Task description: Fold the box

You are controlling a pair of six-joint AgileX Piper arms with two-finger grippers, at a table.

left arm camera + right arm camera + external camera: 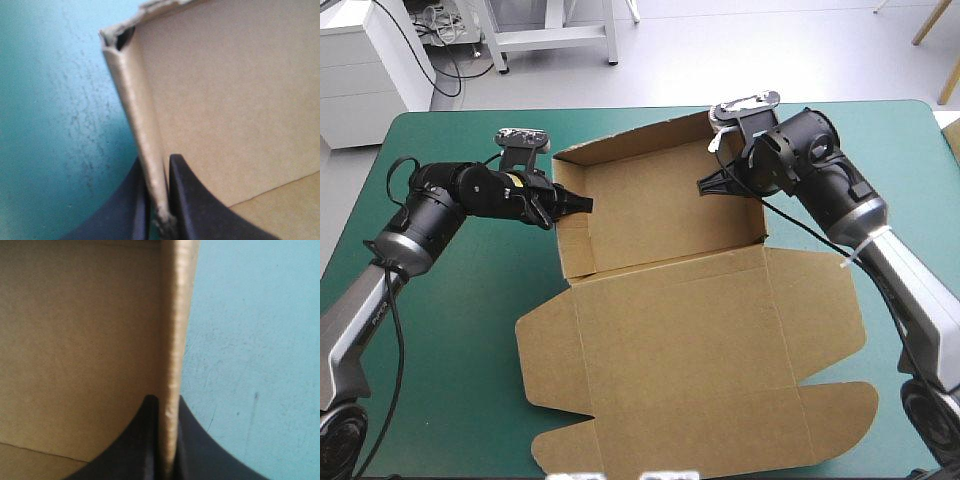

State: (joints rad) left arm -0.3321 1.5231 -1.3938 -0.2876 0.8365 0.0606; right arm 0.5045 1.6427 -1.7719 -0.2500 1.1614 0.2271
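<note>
The brown box [660, 210] is held up as an open tray above the middle of the table, walls raised, with its lid [710, 350] open toward the near edge. My left gripper [582, 203] is shut on the tray's left wall. In the left wrist view its black fingers [187, 200] pinch the folded wall edge [132, 110], one inside and one outside. My right gripper [705, 185] is shut on the right wall. In the right wrist view that wall [176, 315] runs straight ahead from between the gripper [167, 401].
The teal-green cover [450, 300] shows bare on both sides of the box and along the far edge [620, 112]. The lid's rounded flaps [840, 420] reach close to the near edge of the table.
</note>
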